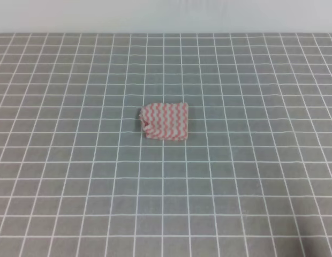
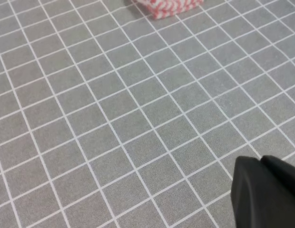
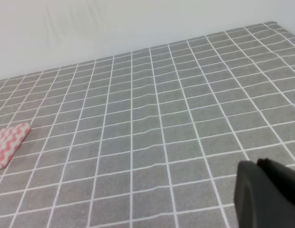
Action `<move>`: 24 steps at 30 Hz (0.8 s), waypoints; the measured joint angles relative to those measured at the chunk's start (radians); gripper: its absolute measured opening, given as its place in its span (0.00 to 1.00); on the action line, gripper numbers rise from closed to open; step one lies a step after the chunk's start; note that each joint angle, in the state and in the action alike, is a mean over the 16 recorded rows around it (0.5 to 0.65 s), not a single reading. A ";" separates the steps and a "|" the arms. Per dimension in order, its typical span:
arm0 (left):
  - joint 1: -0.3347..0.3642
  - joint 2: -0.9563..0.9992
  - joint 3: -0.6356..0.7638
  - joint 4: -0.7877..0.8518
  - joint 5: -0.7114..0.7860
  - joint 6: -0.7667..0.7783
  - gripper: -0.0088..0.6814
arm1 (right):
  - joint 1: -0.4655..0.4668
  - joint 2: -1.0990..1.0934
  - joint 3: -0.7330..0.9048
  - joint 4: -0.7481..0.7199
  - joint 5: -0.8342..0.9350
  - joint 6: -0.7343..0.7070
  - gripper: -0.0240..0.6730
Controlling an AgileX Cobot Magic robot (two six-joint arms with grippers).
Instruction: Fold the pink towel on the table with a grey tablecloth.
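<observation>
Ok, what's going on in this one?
Nothing is being handled right now. The pink towel lies by itself mid-table on the grey tablecloth, already looking folded into a small bundle. Neither arm shows in the overhead view; each wrist camera catches only a dark bit of its own gripper, well away from the towel.

Pink towel (image 3: 9,142) corner at left edge, grey gridded tablecloth (image 3: 152,118), dark gripper part (image 3: 266,194) lower right

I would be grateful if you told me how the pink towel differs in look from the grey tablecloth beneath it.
The pink towel carries pink-and-white wavy stripes; the grey tablecloth carries a grid of thin straight white lines. The towel is a small compact patch near the middle; the tablecloth spreads across the whole table. The towel's left edge looks bunched, while the tablecloth lies nearly flat. Both are patterned cloth.
</observation>
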State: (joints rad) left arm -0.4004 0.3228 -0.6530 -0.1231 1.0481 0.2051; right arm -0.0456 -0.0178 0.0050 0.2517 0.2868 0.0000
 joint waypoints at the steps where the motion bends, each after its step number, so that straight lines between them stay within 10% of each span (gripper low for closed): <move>1: 0.000 0.000 0.000 0.000 0.000 0.000 0.01 | 0.000 0.000 0.000 0.000 0.000 0.000 0.01; 13: 0.040 -0.018 0.032 0.001 -0.130 -0.001 0.01 | 0.000 -0.001 -0.002 0.000 0.000 0.000 0.01; 24: 0.199 -0.120 0.328 -0.055 -0.701 0.000 0.01 | 0.000 -0.002 -0.002 0.000 0.000 0.000 0.01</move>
State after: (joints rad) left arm -0.2012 0.2025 -0.3248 -0.1781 0.3471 0.2048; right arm -0.0453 -0.0194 0.0034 0.2518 0.2868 0.0000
